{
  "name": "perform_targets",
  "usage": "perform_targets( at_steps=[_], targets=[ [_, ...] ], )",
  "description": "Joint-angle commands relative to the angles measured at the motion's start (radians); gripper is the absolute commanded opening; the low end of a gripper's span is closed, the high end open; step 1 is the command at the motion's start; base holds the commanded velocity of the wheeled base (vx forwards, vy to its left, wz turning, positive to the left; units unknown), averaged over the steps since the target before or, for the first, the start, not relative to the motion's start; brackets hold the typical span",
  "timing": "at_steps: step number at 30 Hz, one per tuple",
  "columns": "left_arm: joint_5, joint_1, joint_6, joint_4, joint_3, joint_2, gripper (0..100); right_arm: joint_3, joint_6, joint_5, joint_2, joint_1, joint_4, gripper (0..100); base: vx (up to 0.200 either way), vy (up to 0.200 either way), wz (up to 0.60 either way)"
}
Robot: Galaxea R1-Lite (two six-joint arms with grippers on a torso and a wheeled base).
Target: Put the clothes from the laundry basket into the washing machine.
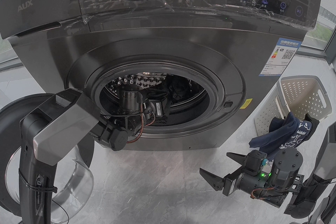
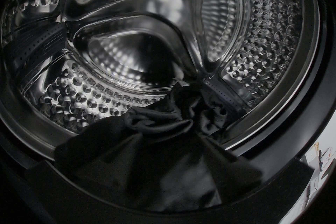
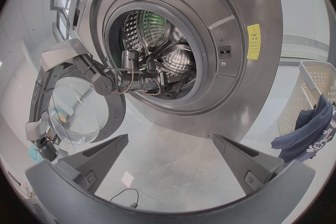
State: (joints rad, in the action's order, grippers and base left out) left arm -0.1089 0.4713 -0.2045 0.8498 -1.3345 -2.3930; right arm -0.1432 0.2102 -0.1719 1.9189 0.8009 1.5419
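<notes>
Now the left gripper [image 1: 162, 107] sits inside the drum [image 2: 115, 56] of the washing machine [image 1: 168, 42]; whether it is spread or pinching I cannot tell. A black garment [image 2: 157, 151] lies heaped at the drum's 6 o'clock. At 4 o'clock from the opening, 1 navy garment [image 1: 283, 133] drapes over the rim of the laundry basket [image 1: 308, 95]. The right gripper [image 1: 214, 162], spread wide and bare, hovers over the floor [image 1: 157, 182] at 5 o'clock.

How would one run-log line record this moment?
left gripper: in drum, by black garment | right gripper: open, empty, near laundry basket | navy garment: draped on basket rim | door: open
</notes>
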Motion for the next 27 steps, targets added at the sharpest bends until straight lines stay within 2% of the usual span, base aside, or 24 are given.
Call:
perform_targets(
  at_steps=[1,8,12,17,27],
  targets=[
    [-0.002,0.004,-0.001,-0.001,-0.011,-0.015,0,-0.001,0.0,0.0,0.002,0.001,0.001,100,0.0,0.0,0.0],
    [-0.005,0.007,-0.012,0.028,-0.097,-0.026,0,-0.006,0.0,0.0,0.002,0.0,0.001,100,0.0,0.0,0.0],
    [-0.063,0.003,-0.033,0.129,-0.269,-0.104,0,-0.007,0.0,0.0,0.002,0.001,0.0,100,0.0,0.0,0.0],
    [-0.09,-0.002,-0.033,0.175,-0.367,-0.153,0,-0.007,0.0,0.0,0.002,0.001,0.0,100,0.0,0.0,0.0],
    [-0.135,-0.02,-0.024,0.193,-0.516,-0.221,0,-0.006,0.001,0.0,0.003,0.001,0.0,100,0.0,0.0,0.0]
  ],
)
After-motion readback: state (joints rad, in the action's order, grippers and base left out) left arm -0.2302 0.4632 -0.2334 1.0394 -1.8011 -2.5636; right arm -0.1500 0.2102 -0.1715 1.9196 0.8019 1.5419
